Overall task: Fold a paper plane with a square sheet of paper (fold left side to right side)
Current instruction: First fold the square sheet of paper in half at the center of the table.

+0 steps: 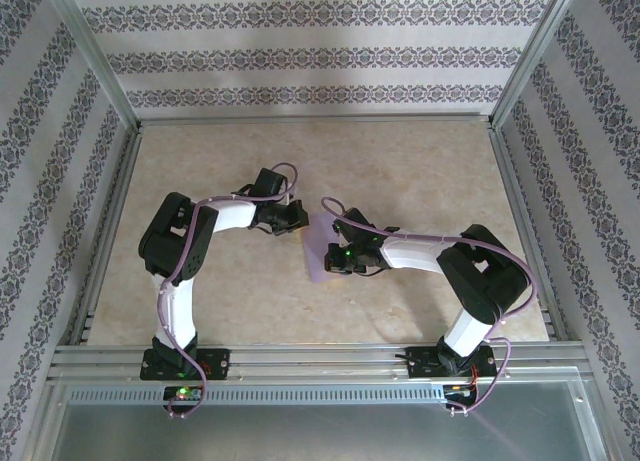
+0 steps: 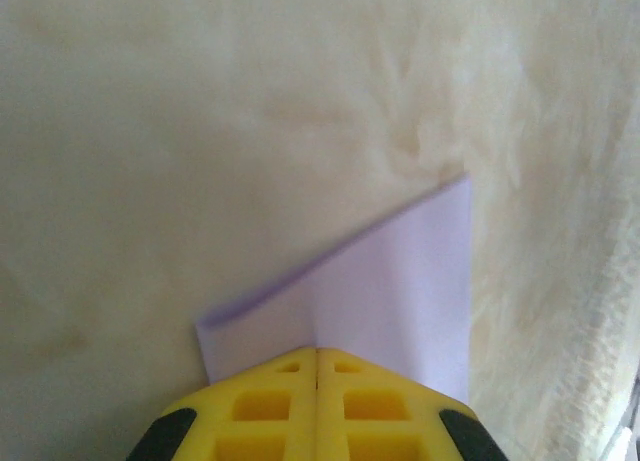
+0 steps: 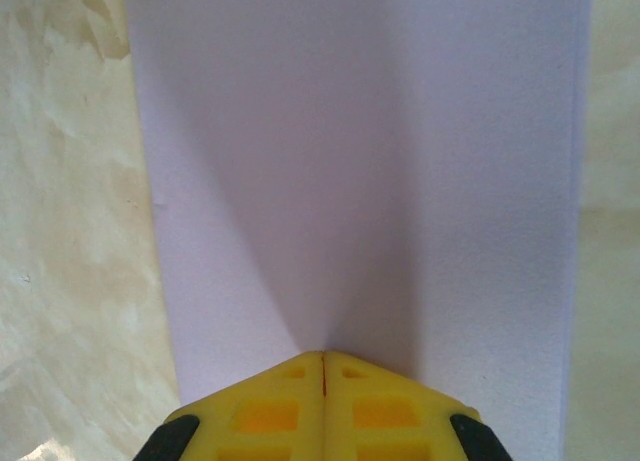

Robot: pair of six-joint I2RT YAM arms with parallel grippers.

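Closest to the lens on the right wrist, the right hand (image 3: pixel 323 358) has its two yellow fingers (image 3: pixel 270 411) pressed flat together, with only a hairline seam between them. Their tip sits on the lavender paper (image 3: pixel 350 161), which spreads away from them as a tall band with straight side edges. A soft shadow fans out from the tip, and the pale marbled desk (image 3: pixel 70 231) shows along both sides. I cannot tell whether any paper is caught in that seam or the tip is only bearing down on it. The left hand (image 2: pixel 317 353) looks the same: its yellow fingers (image 2: pixel 260 411) are closed tight against each other, and their tip rests at the near edge of the paper (image 2: pixel 400 291). Here the paper shows a slanted edge rising to a sharp corner at the upper right, with a doubled layer visible along that slant. Again I cannot make out a pinch. From above, the paper (image 1: pixel 317 266) lies as a narrow strip near the middle of the desk (image 1: pixel 420 171), between the two arms. The left hand (image 1: pixel 296 221) is at its far end and the right hand (image 1: pixel 333 259) at its right edge, both arms bent inward over it. Wallpapered walls (image 1: pixel 300 51) and an aluminium frame (image 1: pixel 300 356) ring the desk.
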